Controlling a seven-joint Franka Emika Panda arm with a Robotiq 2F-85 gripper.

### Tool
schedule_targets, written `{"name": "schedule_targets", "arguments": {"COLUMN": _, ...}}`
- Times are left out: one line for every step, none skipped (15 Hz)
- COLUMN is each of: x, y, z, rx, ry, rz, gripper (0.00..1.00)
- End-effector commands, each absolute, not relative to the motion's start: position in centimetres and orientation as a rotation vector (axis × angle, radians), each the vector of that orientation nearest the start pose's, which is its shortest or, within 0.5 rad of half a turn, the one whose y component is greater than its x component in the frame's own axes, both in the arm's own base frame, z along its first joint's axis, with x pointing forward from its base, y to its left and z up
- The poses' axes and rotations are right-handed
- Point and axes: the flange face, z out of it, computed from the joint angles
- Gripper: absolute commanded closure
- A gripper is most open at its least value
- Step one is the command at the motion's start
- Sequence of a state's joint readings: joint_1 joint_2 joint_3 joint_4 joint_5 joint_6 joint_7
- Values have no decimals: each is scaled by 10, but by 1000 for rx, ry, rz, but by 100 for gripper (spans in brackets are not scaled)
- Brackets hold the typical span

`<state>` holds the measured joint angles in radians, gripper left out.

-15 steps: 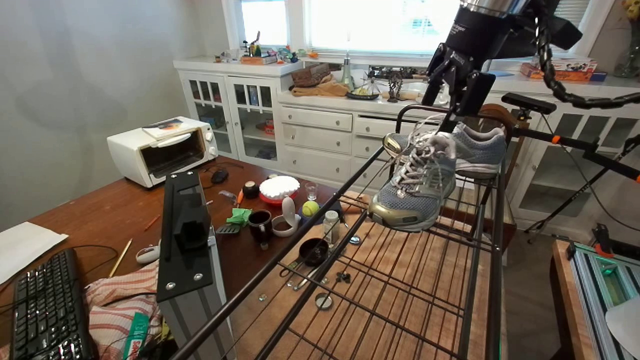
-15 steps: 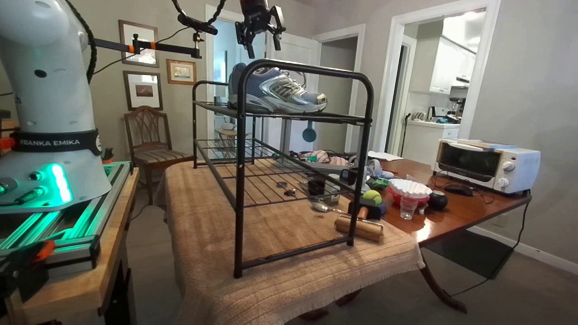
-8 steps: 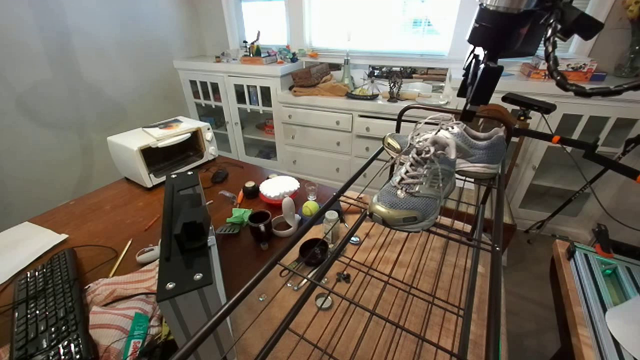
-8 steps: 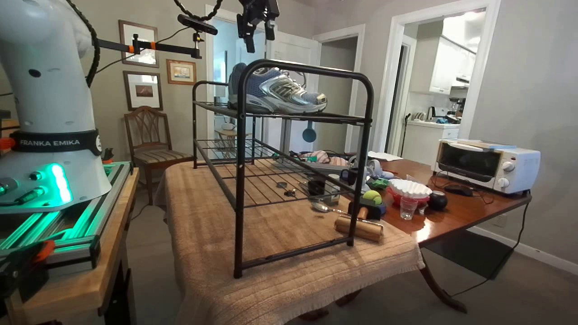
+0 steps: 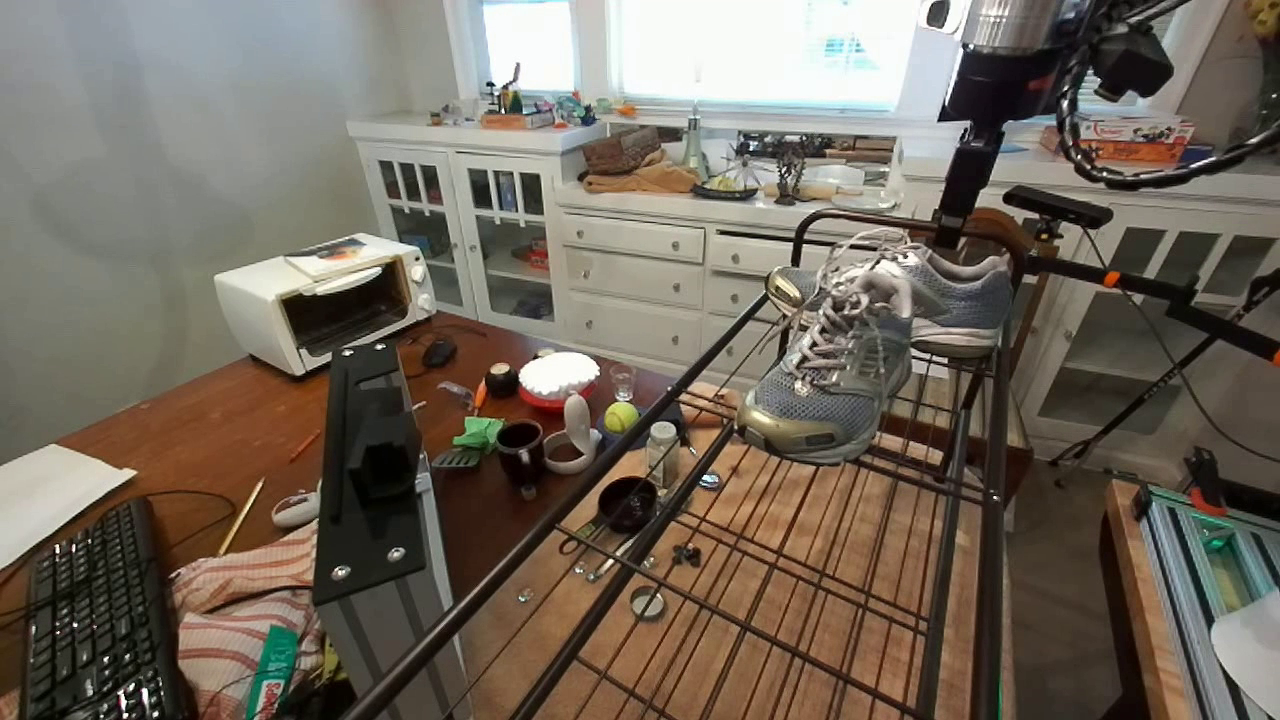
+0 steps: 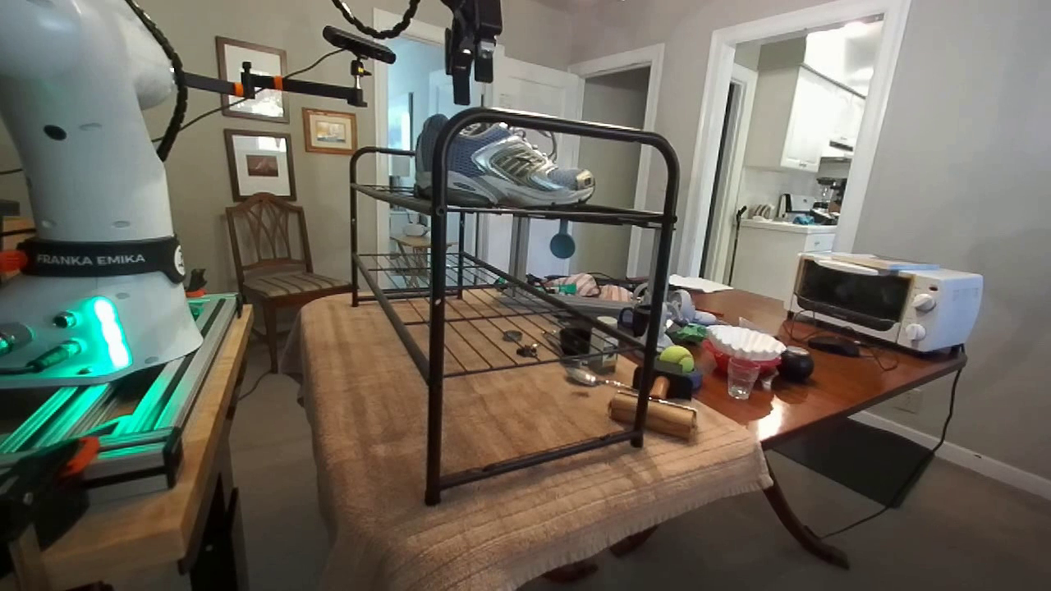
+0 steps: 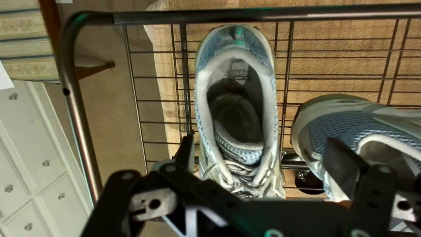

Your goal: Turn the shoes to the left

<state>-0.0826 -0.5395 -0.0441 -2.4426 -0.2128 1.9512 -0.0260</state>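
Wooden table (image 5: 230, 430), tan towel (image 6: 369, 427) over part of it. End effector (image 7: 264, 146) hangs above w/ jaws spread; below it's a grey shoe (image 7: 236, 113) (lace-up), heel at 12 o'clock per wrist view. Other shoe (image 7: 345, 125) just beside, approx 3 o'clock. Both on blk wire rack (image 6: 435, 328), top shelf.

Wooden table (image 6: 858, 373), partly draped with a fringed tan towel (image 6: 369, 427). A black two-tier wire rack (image 6: 435, 410) stands on the towel, a wooden roller (image 6: 653, 414) lying near one leg. The bare wood carries a white toaster oven (image 6: 887, 304), computer mouse (image 6: 835, 346), clear tumbler (image 6: 742, 382), red bowl (image 6: 721, 359), black keyboard (image 5: 95, 610), pencil (image 5: 241, 517) and white paper (image 5: 60, 500).
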Motion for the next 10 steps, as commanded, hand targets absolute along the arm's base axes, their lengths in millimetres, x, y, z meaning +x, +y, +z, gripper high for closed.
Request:
{"name": "schedule_targets", "arguments": {"x": 391, "y": -83, "z": 484, "rx": -3264, "ry": 70, "rz": -70, "gripper": 0}}
{"name": "schedule_targets", "arguments": {"x": 392, "y": -88, "z": 481, "rx": -3250, "ry": 59, "rz": -88, "gripper": 0}}
{"name": "schedule_targets", "arguments": {"x": 394, "y": -91, "z": 478, "rx": -3244, "ry": 60, "rz": -107, "gripper": 0}}
{"name": "schedule_targets", "arguments": {"x": 395, "y": -94, "z": 475, "rx": -3238, "ry": 45, "rz": -131, "gripper": 0}}
{"name": "schedule_targets", "arguments": {"x": 397, "y": -96, "z": 473, "rx": -3234, "ry": 37, "rz": -149, "gripper": 0}}
{"name": "schedule_targets", "arguments": {"x": 398, "y": -98, "z": 469, "rx": -3230, "ry": 32, "rz": -157, "gripper": 0}}
{"name": "schedule_targets", "arguments": {"x": 400, "y": -98, "z": 464, "rx": -3220, "ry": 26, "rz": -154, "gripper": 0}}
{"name": "schedule_targets", "arguments": {"x": 401, "y": -98, "z": 460, "rx": -3214, "ry": 16, "rz": -152, "gripper": 0}}
{"name": "schedule_targets", "arguments": {"x": 401, "y": -97, "z": 456, "rx": -3206, "ry": 0, "rz": -143, "gripper": 0}}
{"name": "schedule_targets", "arguments": {"x": 402, "y": -96, "z": 453, "rx": -3199, "ry": -14, "rz": -131, "gripper": 0}}
